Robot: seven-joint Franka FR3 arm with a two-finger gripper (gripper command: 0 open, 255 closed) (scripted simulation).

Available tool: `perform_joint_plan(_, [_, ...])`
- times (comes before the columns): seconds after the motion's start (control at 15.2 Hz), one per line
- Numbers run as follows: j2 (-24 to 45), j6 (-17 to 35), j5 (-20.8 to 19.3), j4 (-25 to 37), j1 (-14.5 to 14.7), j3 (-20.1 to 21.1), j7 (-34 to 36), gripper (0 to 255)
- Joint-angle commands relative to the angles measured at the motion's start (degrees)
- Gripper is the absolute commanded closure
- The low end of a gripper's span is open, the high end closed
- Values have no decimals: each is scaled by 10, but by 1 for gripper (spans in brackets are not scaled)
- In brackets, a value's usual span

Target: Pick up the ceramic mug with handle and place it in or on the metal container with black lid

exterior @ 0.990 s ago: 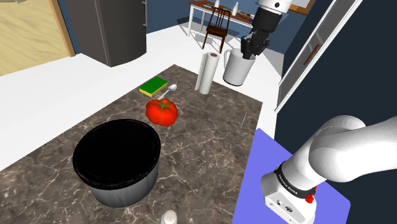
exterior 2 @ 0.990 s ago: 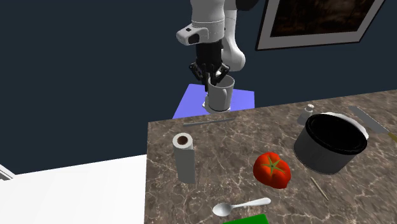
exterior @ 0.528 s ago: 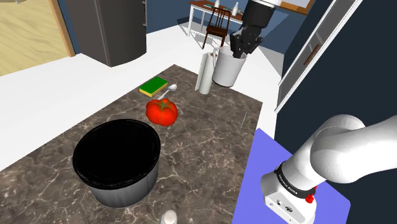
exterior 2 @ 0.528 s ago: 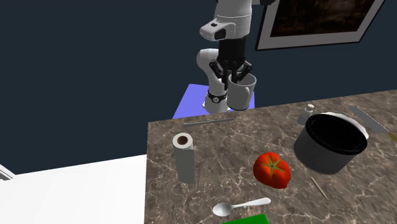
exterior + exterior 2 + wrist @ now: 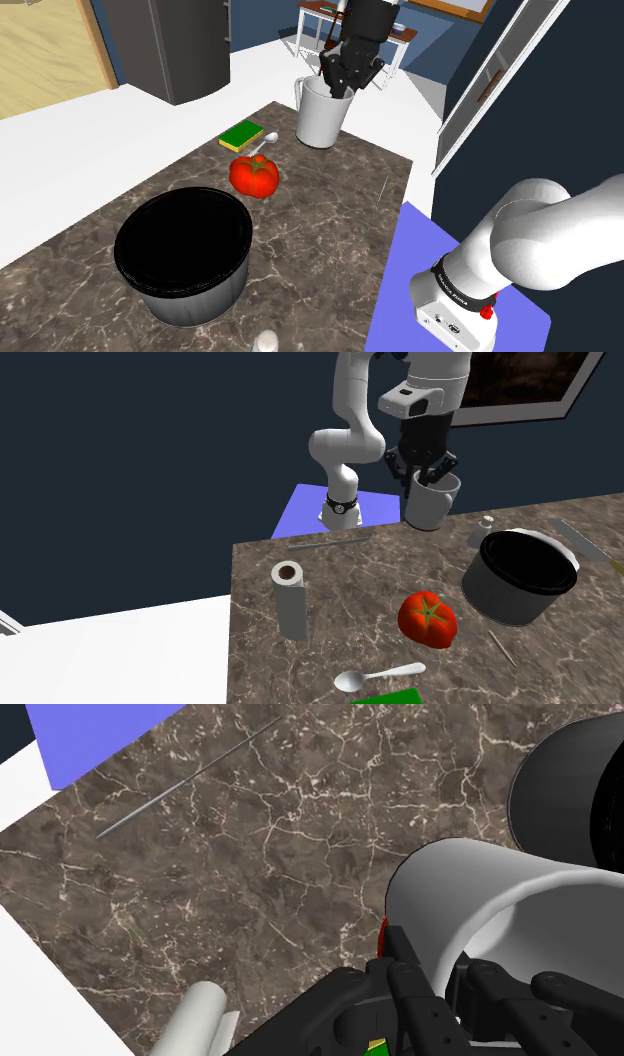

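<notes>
Above the far end of the counter (image 5: 330, 230), your gripper (image 5: 343, 80) stays pinched on the rim of the white mug (image 5: 321, 115), which has swung leftward in the shoulder view toward the black-rimmed container (image 5: 190, 298), still well apart from it.

marble counter (image 5: 325, 235) | pot (image 5: 190, 298) | tomato (image 5: 254, 176) | spoon (image 5: 263, 142) | green sponge (image 5: 240, 135) | paper roll (image 5: 291, 602)

I'm looking into a home kitchen: a dark marble counter (image 5: 320, 220) carries a cooking pot (image 5: 185, 300), a tomato (image 5: 254, 176), a spoon (image 5: 375, 677), a sponge (image 5: 241, 136) and a paper towel roll (image 5: 290, 599). Beyond the counter, a framed picture (image 5: 520, 387) hangs on a navy wall.
</notes>
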Motion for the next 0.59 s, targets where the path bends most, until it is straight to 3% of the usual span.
perform_joint_plan(0.0, [13,0,7,17,7,21,28,255])
perform_joint_plan(0.53, [103,10,12,110,31,112,145,255])
